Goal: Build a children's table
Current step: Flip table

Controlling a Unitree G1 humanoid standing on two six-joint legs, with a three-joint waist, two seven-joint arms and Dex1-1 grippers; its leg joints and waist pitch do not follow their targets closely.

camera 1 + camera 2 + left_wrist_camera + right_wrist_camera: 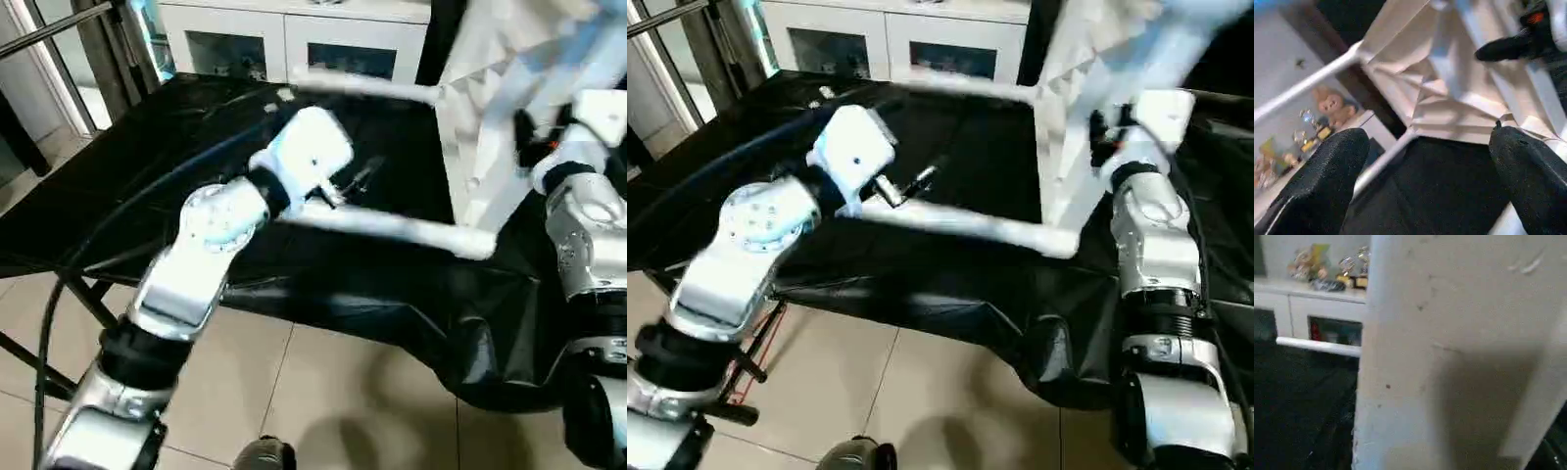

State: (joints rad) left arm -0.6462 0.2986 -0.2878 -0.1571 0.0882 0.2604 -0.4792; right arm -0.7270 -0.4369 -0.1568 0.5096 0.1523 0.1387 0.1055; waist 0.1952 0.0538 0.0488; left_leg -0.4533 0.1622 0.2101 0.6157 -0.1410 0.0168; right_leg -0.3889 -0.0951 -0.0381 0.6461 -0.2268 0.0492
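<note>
Just past the wide-open, empty left gripper (1425, 181), the tabletop (1449, 93) stands on edge, legs (392, 227) pointing sideways

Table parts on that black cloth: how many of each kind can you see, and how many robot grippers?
Tabletop: 1, tipped up on its edge
Legs already plugged into it: 4, two lower legs and two upper legs
Grippers: 2, the left gripper and the right gripper
Total: 7
</note>
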